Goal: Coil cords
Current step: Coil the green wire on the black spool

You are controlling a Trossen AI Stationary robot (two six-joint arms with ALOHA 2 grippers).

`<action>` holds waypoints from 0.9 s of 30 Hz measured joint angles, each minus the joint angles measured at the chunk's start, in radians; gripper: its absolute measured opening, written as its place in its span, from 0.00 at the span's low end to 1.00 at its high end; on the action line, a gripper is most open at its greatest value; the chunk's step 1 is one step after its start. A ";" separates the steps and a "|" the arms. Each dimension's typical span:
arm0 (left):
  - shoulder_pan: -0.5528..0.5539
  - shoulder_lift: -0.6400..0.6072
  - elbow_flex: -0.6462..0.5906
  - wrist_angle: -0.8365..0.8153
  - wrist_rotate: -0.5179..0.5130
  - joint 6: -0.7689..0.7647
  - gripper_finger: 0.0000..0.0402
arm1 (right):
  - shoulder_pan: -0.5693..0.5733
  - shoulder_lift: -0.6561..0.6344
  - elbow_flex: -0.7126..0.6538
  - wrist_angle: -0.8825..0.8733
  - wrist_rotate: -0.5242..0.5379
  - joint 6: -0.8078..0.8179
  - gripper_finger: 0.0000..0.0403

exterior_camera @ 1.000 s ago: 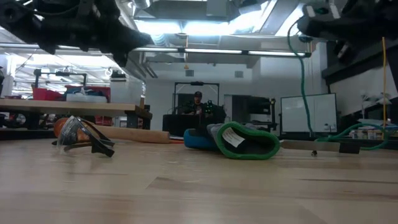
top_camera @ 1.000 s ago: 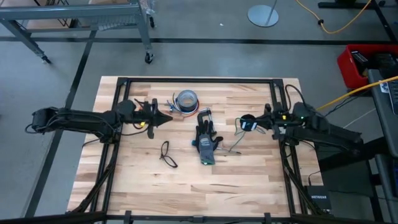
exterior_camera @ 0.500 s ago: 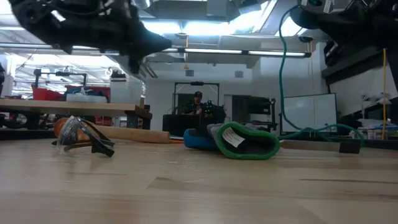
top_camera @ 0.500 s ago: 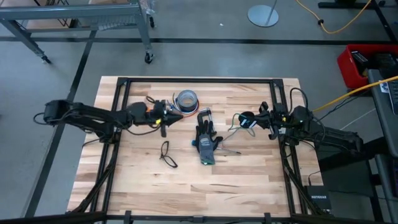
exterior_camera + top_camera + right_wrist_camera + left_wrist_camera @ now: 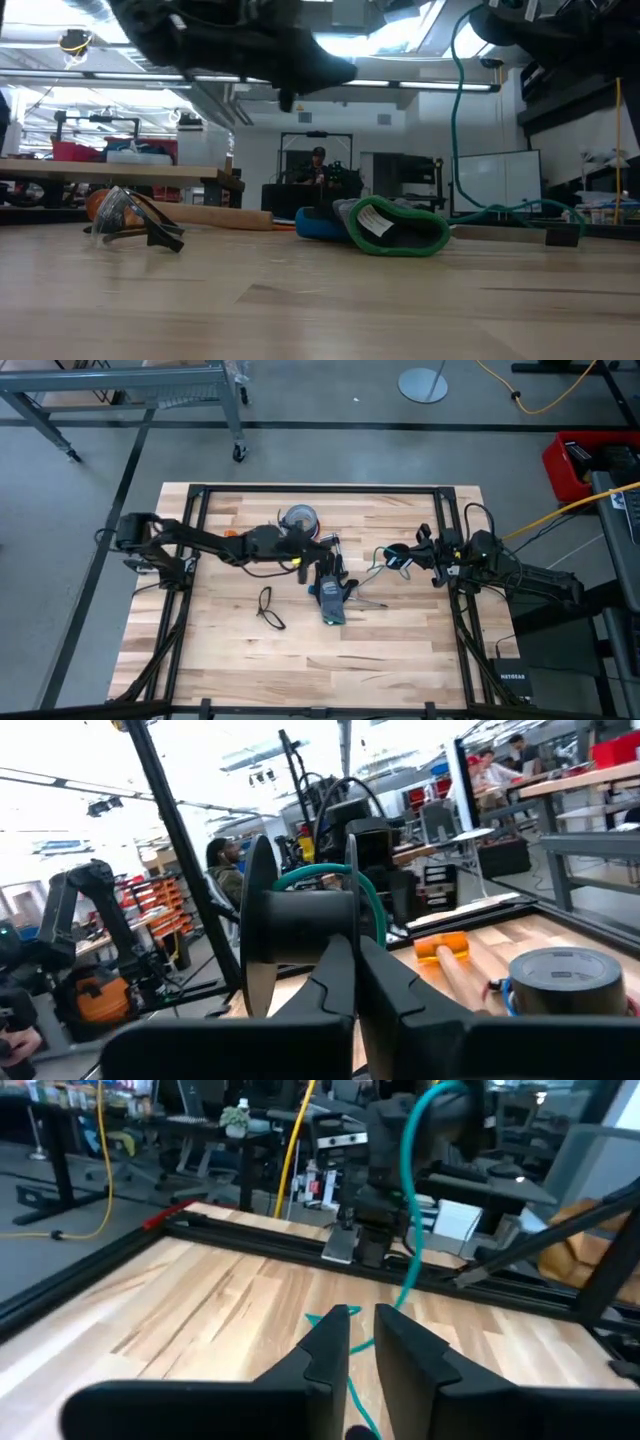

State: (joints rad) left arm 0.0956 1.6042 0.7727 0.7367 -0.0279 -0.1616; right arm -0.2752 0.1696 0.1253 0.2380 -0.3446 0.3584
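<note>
A black spool [image 5: 300, 920] with a teal cord [image 5: 325, 873] wound on its hub is off the table at the right, and my right gripper [image 5: 412, 556] is shut on it. The cord's free length [image 5: 458, 110] hangs down to the wood [image 5: 380, 555]. A pair of dark glasses lies left of centre. My left gripper [image 5: 322, 550] hovers level above the far end of the black-and-blue glove [image 5: 332, 588], pointing at the spool. Its fingers [image 5: 335, 1342] stand a little apart, open, with the teal cord [image 5: 345, 1315] just beyond their tips. My right gripper has the spool by the rim of one of its two round flanges [image 5: 262, 925]; its own fingers [image 5: 340, 970] cover the exact spot. It reaches in level from the table's right. The spool is lifted clear, flanges upright, and the cord hangs slack below it.
A blue-grey tape roll [image 5: 299, 518] stands at the far middle, with a wooden stick [image 5: 220, 215] beside it. The glove's green cuff [image 5: 395, 228] points at the near edge. The near half of the table [image 5: 300, 670] is bare wood inside a black frame.
My left gripper has travelled level toward the table's right edge, past the tape roll, and now stands over the glove's far end. The cord hanging from the spool has swung a little toward the table's left. My right gripper has stayed in place with the spool.
</note>
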 joint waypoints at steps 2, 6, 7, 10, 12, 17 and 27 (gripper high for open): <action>0.000 0.044 0.049 -0.017 -0.014 -0.014 0.15 | 0.000 0.000 0.000 -0.004 -0.008 0.000 0.00; -0.008 0.130 0.146 -0.082 -0.044 -0.063 0.26 | 0.000 0.000 0.000 -0.006 -0.008 -0.001 0.00; -0.013 0.150 0.165 -0.084 -0.045 -0.065 0.28 | 0.000 0.000 0.000 -0.006 -0.008 -0.004 0.00; -0.034 0.200 0.220 -0.082 -0.045 -0.027 0.34 | 0.000 0.000 0.000 -0.002 0.000 -0.020 0.00; -0.050 0.227 0.246 -0.082 -0.044 0.047 0.36 | 0.000 0.000 0.000 -0.002 0.046 -0.024 0.00; -0.086 0.281 0.289 -0.082 -0.069 0.239 0.36 | 0.000 0.000 0.000 -0.001 0.143 -0.028 0.00; -0.096 0.374 0.365 -0.053 -0.231 0.268 0.34 | 0.000 0.000 0.000 0.054 0.151 -0.031 0.00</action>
State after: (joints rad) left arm -0.0006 1.9778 1.1381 0.6835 -0.2592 0.1064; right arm -0.2749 0.1699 0.1253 0.2916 -0.1940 0.3270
